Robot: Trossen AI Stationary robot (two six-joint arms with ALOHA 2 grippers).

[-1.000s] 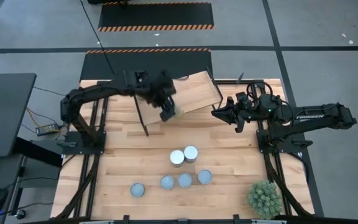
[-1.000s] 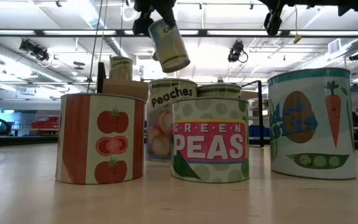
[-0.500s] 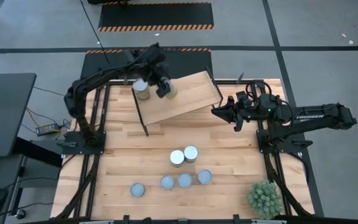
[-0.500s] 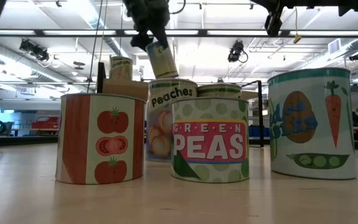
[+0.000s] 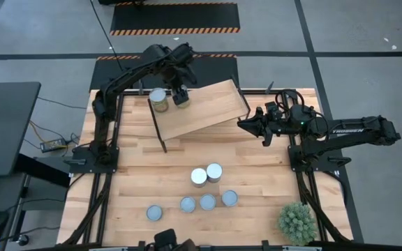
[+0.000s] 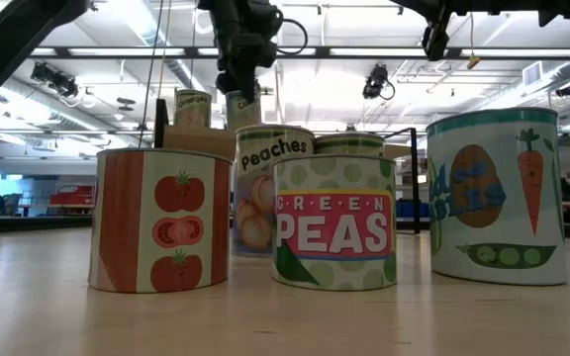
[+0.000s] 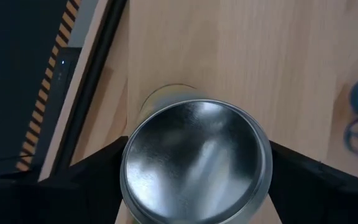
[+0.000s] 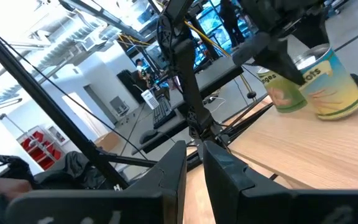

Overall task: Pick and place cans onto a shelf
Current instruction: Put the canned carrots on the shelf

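held can (image 7: 196,163) cut off, label hidden

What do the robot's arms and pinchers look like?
Both arms are dark, nearly black, built from jointed tube-like links. The right arm has white lettering along its side and small bundled cables near the wrist. The left arm looks the same, without lettering visible. Each ends in a gripper with two flat black fingers: the left gripper and the right gripper.

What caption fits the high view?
Left gripper holds a small cylindrical tin over the light wood shelf beside another tin; right gripper waits.
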